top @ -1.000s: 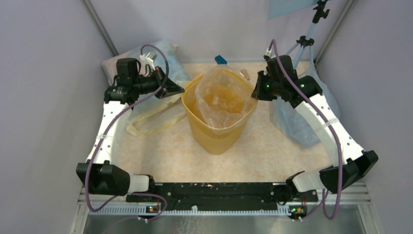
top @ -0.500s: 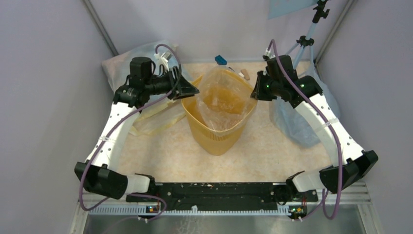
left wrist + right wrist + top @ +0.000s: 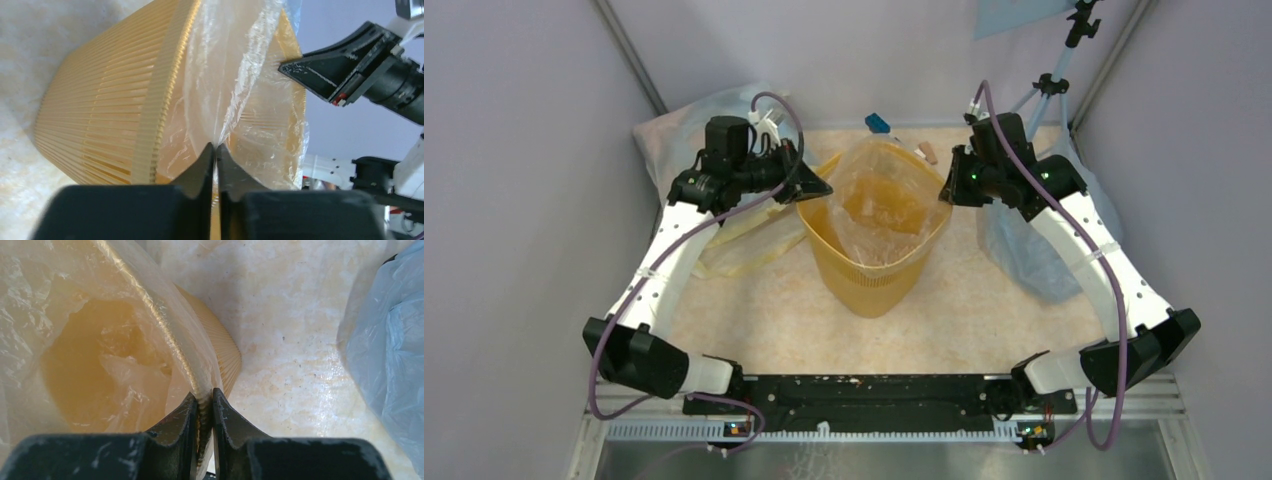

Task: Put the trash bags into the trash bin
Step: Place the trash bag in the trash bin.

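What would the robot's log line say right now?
left hand: shut on trash bag | right hand: shut on trash bag | trash bag: inside trash bin, mouth open

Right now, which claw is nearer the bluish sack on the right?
Right. The right claw grips the trash bag at the bin rim, beside the bluish sack; the left claw is across the bin.

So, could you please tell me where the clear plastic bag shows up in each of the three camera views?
Top external: centre, the clear bag stands up out of the yellow bin.
Left wrist: upper middle, pinched by the left gripper.
Right wrist: left half, clamped at the rim by the right gripper.
Shared landmark: the bin's ribbed yellow wall.
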